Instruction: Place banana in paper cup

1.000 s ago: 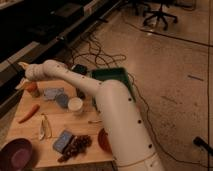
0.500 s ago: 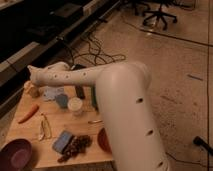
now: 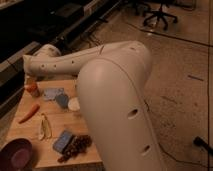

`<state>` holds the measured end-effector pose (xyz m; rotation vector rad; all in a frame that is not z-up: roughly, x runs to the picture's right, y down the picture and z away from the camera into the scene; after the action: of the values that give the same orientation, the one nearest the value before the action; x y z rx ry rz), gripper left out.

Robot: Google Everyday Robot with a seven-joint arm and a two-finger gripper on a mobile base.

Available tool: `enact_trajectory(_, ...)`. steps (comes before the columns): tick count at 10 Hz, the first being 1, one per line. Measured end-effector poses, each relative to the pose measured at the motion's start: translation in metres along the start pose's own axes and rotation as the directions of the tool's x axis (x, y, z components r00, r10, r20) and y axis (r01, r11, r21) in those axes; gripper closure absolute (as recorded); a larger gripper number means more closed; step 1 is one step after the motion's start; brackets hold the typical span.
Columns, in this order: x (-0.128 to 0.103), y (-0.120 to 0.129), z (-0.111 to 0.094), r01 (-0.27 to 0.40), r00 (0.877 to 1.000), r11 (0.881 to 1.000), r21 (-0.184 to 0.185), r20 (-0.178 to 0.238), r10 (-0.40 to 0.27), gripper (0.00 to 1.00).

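Over the last second the arm (image 3: 115, 75) swings in over the table (image 3: 60, 122), and its bulky elbow now fills the foreground and hides everything on the table to the right of the paper cup (image 3: 73, 104). The end effector (image 3: 28, 75) sits at the arm's far tip, well to the left of the paper cup and farther back, just above the orange container (image 3: 32, 90). It has drifted a little toward the paper cup from the table's far left corner. Its fingers are spread wide and nothing shows between them. The banana (image 3: 44, 127) lies flat on the table, untouched, to the left of the paper cup and nearer the camera, with the carrot (image 3: 28, 113) farther left again. This reads as the approach. The arm has arrived over the table, but the end effector probably needs to drop lower before any grasp can begin.
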<state>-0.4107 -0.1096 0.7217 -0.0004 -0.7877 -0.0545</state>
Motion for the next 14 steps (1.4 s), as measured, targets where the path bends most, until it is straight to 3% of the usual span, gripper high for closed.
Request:
enact_trajectory(4, -0.002, 0.000, 0.001, 0.003, 1.000, 1.000, -0.006, 0.002, -0.003, 0.20)
enact_trajectory(5, -0.002, 0.001, 0.001, 0.004, 1.000, 1.000, -0.026, 0.005, -0.004, 0.20)
enact_trajectory(6, -0.004, 0.003, 0.001, 0.005, 1.000, 0.998, -0.068, 0.008, -0.005, 0.20)
enact_trajectory(7, -0.006, 0.005, -0.003, 0.003, 1.000, 0.989, -0.149, 0.012, -0.001, 0.20)
enact_trajectory(8, -0.005, 0.009, -0.015, -0.013, 1.000, 0.964, -0.265, 0.006, 0.015, 0.20)
enact_trajectory(9, -0.008, 0.012, -0.023, -0.025, 1.000, 0.948, -0.318, 0.005, 0.028, 0.20)
enact_trajectory(11, -0.017, 0.019, -0.046, -0.037, 0.998, 0.897, -0.440, 0.021, 0.051, 0.20)
enact_trajectory(12, -0.020, 0.021, -0.053, -0.036, 0.998, 0.880, -0.474, 0.030, 0.056, 0.20)
enact_trajectory(14, -0.020, 0.022, -0.060, -0.037, 0.997, 0.866, -0.498, 0.034, 0.063, 0.20)
